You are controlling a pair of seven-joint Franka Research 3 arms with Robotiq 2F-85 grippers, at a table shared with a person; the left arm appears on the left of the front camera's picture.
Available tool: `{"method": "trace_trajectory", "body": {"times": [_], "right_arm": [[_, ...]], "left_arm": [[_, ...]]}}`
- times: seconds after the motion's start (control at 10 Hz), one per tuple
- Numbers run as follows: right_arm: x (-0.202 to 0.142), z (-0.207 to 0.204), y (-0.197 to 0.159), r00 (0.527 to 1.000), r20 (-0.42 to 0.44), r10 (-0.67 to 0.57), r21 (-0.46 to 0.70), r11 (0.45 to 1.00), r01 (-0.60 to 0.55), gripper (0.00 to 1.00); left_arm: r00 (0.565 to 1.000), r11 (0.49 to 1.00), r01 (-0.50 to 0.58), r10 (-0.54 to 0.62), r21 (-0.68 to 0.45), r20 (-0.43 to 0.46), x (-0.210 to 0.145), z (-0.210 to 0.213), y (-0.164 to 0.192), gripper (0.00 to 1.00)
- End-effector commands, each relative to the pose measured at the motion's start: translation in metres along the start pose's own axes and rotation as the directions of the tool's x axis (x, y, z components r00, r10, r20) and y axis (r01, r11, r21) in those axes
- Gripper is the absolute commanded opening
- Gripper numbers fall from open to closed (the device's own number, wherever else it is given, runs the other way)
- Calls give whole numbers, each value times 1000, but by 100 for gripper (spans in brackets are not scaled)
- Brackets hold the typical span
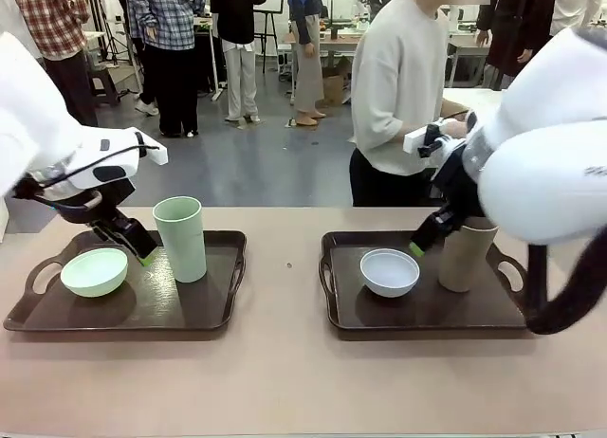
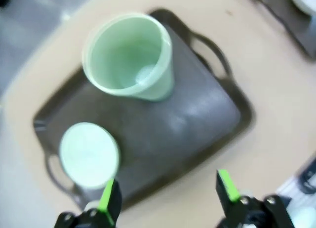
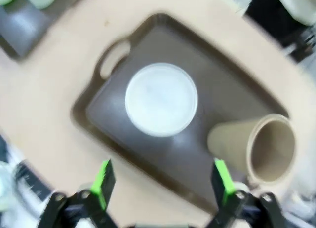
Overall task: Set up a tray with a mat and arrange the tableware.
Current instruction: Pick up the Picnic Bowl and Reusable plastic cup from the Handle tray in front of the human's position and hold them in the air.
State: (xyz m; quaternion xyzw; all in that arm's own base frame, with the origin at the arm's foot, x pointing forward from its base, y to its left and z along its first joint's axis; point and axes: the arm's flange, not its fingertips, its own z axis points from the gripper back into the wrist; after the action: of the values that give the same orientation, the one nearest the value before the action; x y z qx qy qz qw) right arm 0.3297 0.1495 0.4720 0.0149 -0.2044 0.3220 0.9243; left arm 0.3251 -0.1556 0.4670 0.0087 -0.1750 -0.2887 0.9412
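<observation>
Front view: you see two dark trays on the worktop [image 1: 285, 381], well apart, one before each arm.
Left arm: it comes in low from the left, wrist bent down, with the left gripper [image 1: 142, 253] over the left tray [image 1: 190, 305], between bowl and cup.
Left fingers: spread wide and empty; in your left wrist view the left gripper [image 2: 167, 191] frames the tray's edge and bare worktop.
Green set: the pale green bowl [image 1: 94, 271] sits by the tray's left handle, and the pale green cup [image 1: 180, 237] stands upright just beside the fingertips.
Right arm: it bends down over the right tray [image 1: 427, 310], with the right gripper [image 1: 419, 246] tilted between bowl and cup.
Right fingers: spread wide, gripping nothing.
White set: the white bowl [image 1: 390, 271] sits mid-tray, and the tan-brown cup [image 1: 465, 256] stands upright to its right.
</observation>
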Motion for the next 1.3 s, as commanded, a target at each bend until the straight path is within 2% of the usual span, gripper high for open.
{"method": "trace_trajectory", "body": {"times": [0.0,0.1,0.2,0.3,0.5,0.6,0.7,0.8,1.0,1.1,1.2], "right_arm": [[-141,-11,33,993,-99,-70,56,996,76,100],[-160,-19,36,985,-148,-90,73,992,102,100],[-166,-26,40,984,-160,-73,69,994,85,100],[-26,21,4,991,-124,-41,51,998,48,100],[-26,21,4,991,-124,-41,51,998,48,100],[-34,27,6,986,-157,-46,58,997,56,100],[-26,26,-22,974,-166,-153,160,971,180,100],[-36,29,-48,949,-192,-248,185,941,284,100],[-72,41,-102,898,-196,-394,308,844,438,100],[-96,43,-137,854,-210,-475,394,759,519,100],[-118,42,-162,820,-218,-529,461,685,564,100]], "left_arm": [[997,991,-60,55,-119,-44,-93,5,-29,100],[995,986,-90,84,-142,-51,-106,6,-32,100],[993,987,-121,119,-110,-25,-114,8,-34,100],[998,993,-27,21,-113,-54,-20,30,-23,100],[998,993,-27,21,-113,-54,-20,30,-23,100],[998,991,-43,37,-129,-53,-26,42,-25,100],[999,973,-29,18,-228,-51,-18,48,-8,100],[997,948,-72,56,-309,-60,-20,54,8,100],[990,876,-136,105,-463,-92,-38,57,51,100],[980,809,-198,172,-554,-99,-51,56,85,100],[967,727,-230,245,-646,-68,-69,53,104,100]]}}
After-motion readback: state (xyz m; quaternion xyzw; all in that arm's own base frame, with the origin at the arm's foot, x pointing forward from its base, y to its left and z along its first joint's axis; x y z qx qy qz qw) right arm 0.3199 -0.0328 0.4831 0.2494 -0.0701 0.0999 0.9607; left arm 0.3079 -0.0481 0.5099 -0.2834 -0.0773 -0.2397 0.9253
